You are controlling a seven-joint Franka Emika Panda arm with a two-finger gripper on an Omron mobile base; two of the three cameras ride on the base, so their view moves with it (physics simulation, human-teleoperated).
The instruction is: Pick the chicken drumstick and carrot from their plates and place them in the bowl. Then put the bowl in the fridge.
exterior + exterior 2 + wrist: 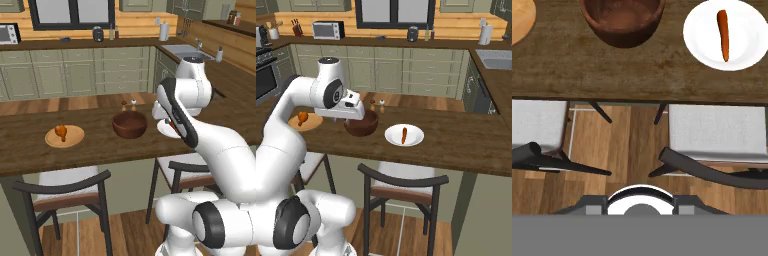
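Pretty cozy kitchen: dark wood worktop with two dark-framed chairs tucked under it, directly below the gripper. Plank floor underneath. Further out past it, sage-green cabinets, a window, microwave and sink.

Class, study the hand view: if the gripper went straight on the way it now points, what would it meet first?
Most likely the wooden floor in the gap between the two chair seats, near the counter's front edge. The gripper looks downward from above; the bowl and carrot lie off that line. Depth is unclear, so a dark chair back could come first.
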